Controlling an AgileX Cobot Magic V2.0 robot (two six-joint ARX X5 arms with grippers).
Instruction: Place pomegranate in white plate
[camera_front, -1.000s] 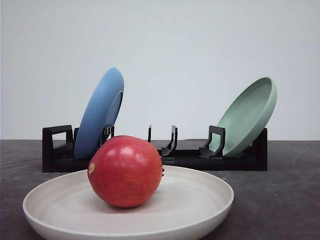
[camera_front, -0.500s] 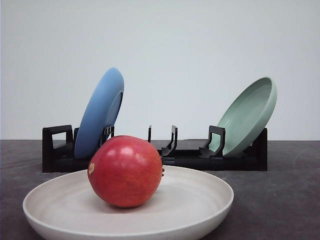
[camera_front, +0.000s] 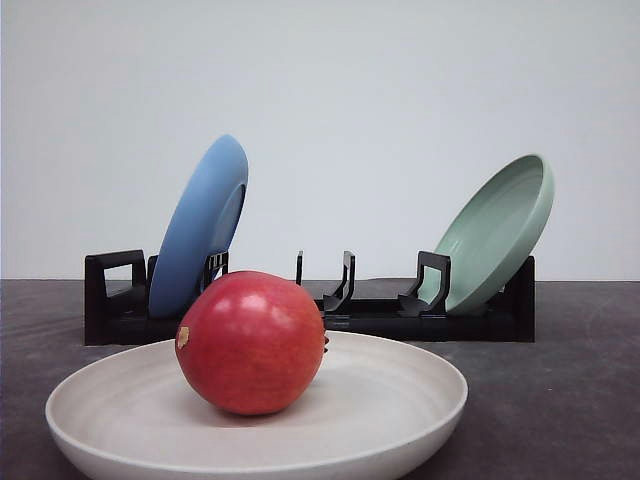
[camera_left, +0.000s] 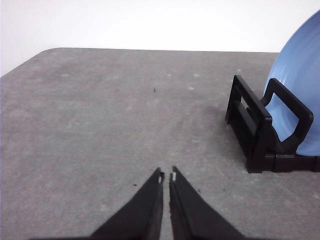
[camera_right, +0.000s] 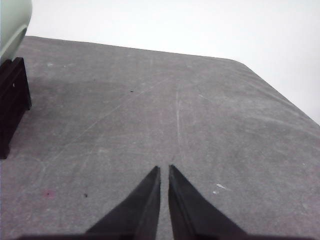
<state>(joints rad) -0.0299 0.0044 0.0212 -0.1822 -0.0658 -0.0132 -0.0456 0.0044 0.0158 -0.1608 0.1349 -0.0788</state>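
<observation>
Red and glossy, the round pomegranate sits inside the wide, shallow, off-white round plate at the near edge of the grey table, resting at about the plate's centre with a small tan patch on its left side. Just behind the plate stands a long black plastic dish rack. A matte blue round plate leans upright in the rack's left end, and a pale green round plate tilts back in its right end. The left gripper hangs over bare table near the rack's left end, its black fingers pressed nearly together, seemingly with only a sliver between the tips. The right gripper hangs over bare table likewise, fingers drawn together.
</observation>
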